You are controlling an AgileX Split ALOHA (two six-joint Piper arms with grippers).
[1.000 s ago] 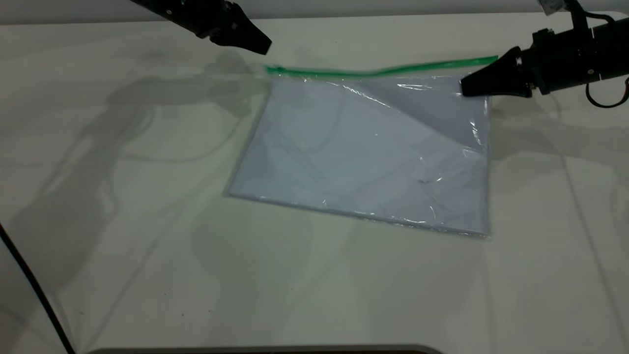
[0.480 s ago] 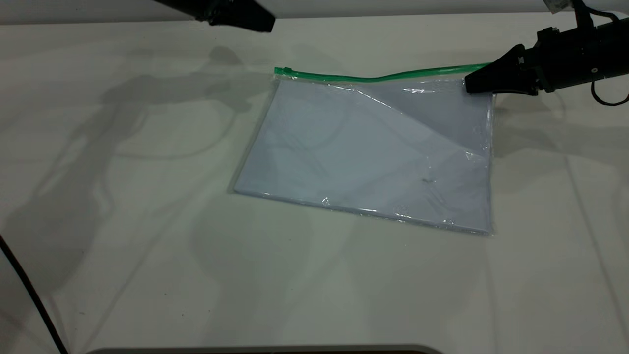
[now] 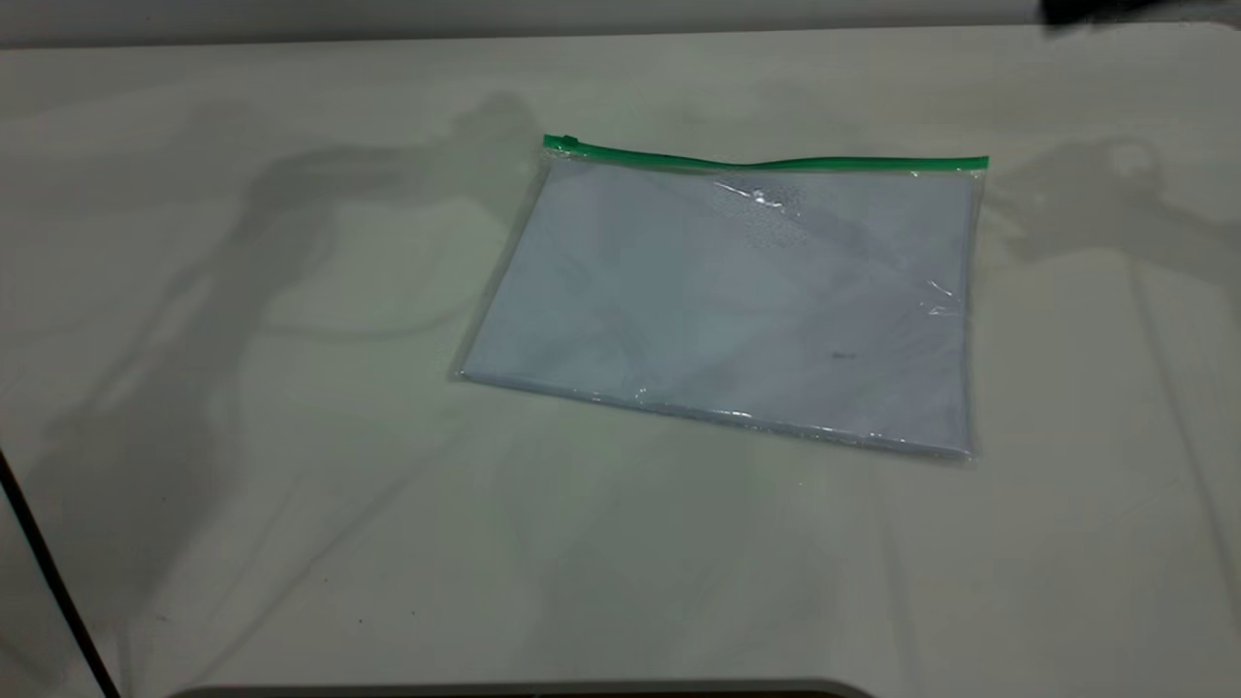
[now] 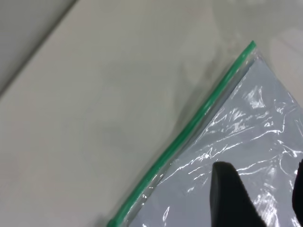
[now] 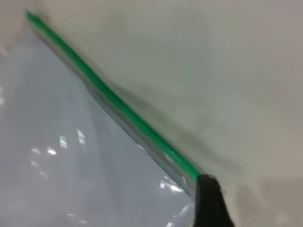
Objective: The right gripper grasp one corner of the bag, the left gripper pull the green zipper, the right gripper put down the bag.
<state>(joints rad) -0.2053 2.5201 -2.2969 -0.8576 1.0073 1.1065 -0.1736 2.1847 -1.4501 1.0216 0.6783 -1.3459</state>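
The bag [image 3: 737, 301] lies flat on the white table [image 3: 291, 485], clear plastic with white sheets inside. The green zipper [image 3: 766, 162] runs along its far edge, with the slider tab [image 3: 567, 142] at the left end. My left gripper [image 4: 262, 165] is open and empty, hovering over the bag [image 4: 246, 142] near the green strip [image 4: 189, 127]; it is out of the exterior view. Only one finger [image 5: 208, 203] of my right gripper shows, above the bag's corner where the green strip [image 5: 118, 106] ends; it holds nothing. A dark bit of the right arm [image 3: 1096, 10] shows at the top right.
The table's far edge [image 3: 620, 34] runs just behind the bag. A black cable [image 3: 48, 572] crosses the near left corner. Arm shadows fall on the table left and right of the bag.
The right gripper let go of the bag's corner and rose to the top edge of the exterior view. The left gripper left that view. The bag's raised corner dropped and it now lies flat.
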